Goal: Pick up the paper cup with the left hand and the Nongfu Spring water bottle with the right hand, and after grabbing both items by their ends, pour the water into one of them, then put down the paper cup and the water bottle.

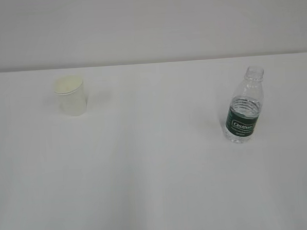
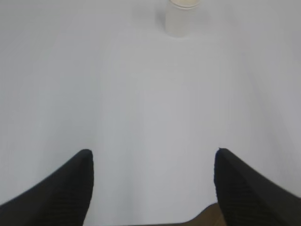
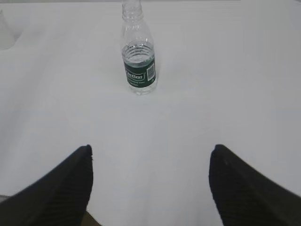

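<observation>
Table (image 1: 157,187): white, plain; cup and bottle stood well apart on it.
Bottle (image 1: 244,106): upright, right side, uncapped, water (image 3: 138,52) up to approx. the label top. Judged light-to-moderate, thin ribbed wall, would dent; best taken at the labelled waist, kept upright.
Cup (image 1: 70,95): upright, far left. Judged v. light, soft, crushable; grip mid-wall, gently.
Left gripper (image 2: 153,157): jaws wide, nothing held, cup far ahead.
Right gripper (image 3: 150,153): jaws wide, empty, bottle ahead, not touching.
</observation>
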Robot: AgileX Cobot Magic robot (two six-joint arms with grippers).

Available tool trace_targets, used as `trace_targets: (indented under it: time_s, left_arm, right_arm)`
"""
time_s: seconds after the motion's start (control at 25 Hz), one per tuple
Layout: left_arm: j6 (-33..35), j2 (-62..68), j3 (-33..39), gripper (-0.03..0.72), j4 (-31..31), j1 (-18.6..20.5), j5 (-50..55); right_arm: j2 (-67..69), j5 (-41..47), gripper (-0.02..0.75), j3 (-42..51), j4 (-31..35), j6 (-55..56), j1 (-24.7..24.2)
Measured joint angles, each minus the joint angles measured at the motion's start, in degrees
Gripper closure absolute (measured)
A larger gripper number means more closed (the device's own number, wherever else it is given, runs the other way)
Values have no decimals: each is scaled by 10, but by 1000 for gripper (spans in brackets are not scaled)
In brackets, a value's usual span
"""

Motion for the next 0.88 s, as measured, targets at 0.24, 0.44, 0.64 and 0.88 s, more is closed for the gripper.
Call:
trace_targets:
  time_s: [0.24,0.44,0.64,0.88]
  left_arm:
    - [2,34,0,111,0,0,-68]
    - [5,70,0,111,-1,0,-112]
    - [17,119,0,112,-1,0,-176]
    - [21,194,0,112,-1,0,-240]
  right_arm:
    - [53,-56,163,0,2,-6,0]
    - [97,-102,163,0,3,-27,0]
    - [123,-156,163,0,3,-50,0]
    - [153,-235,164,17,3,-53,0]
